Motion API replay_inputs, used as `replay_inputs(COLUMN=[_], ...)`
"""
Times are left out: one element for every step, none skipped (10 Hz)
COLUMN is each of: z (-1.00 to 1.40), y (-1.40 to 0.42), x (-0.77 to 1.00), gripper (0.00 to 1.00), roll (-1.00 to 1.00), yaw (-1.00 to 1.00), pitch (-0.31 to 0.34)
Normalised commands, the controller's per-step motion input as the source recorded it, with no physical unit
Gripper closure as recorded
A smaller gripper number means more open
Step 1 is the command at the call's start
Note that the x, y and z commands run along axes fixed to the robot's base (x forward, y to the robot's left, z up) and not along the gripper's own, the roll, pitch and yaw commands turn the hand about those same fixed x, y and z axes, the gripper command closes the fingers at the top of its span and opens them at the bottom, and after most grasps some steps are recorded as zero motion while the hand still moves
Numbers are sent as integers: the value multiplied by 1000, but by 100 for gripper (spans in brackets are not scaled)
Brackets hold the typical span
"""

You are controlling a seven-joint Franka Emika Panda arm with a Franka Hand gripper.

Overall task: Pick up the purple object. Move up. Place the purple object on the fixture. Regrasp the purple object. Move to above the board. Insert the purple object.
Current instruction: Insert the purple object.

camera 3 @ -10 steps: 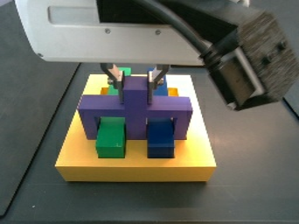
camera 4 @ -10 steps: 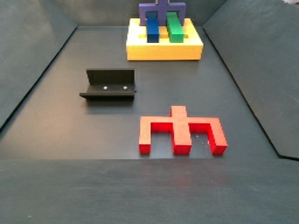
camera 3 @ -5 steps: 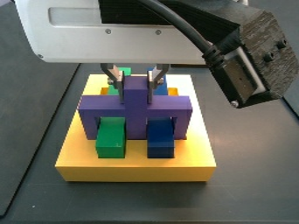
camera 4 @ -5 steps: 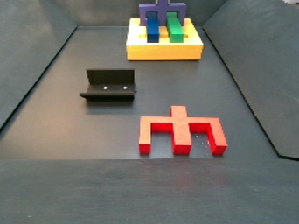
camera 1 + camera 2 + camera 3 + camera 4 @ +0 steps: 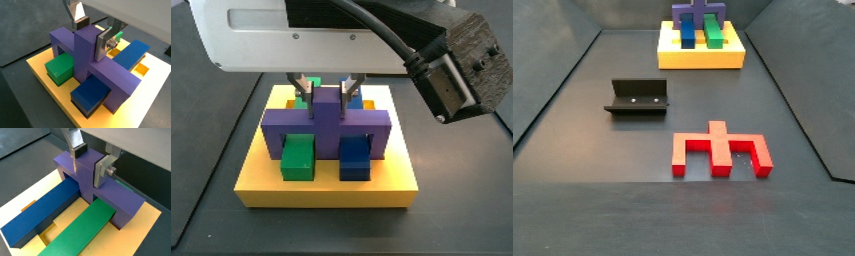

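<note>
1. I find the fixture (image 5: 637,97) and a red piece (image 5: 719,152) only in a side view, at frame centre.
2. My end effector (image 5: 326,84) straddles the purple object (image 5: 325,128), fingers (image 5: 103,44) pressed against its central tab, only partly lowered into the board (image 5: 329,186) across the green bar (image 5: 81,228) and blue bar (image 5: 41,210).

The gripper (image 5: 92,34) has two flat silver plate fingers (image 5: 101,170) with dark pads near their tips; a small round screw or pin shows on the side of one plate in both wrist views. In a side view the gripper (image 5: 326,84) hangs under a broad white housing dotted with small dark screws. A thick black cable arcs over it to a dark textured box, probably a wrist camera.
</note>
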Motion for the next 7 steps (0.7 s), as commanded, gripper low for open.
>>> replay_inputs(z=[-80,-131,0,-43,-391,-737,-774], y=[0,0,0,0,0,-9,-31], x=[263,109,54,0,-97,-237,-217], gripper=[100,100,100,100,100,100,100], roll=[16,77,59,0,-24,0,0], yaw=[-180,-143,0,0,0,0,0], pitch=[67,41,70,0,-107,-241,-250])
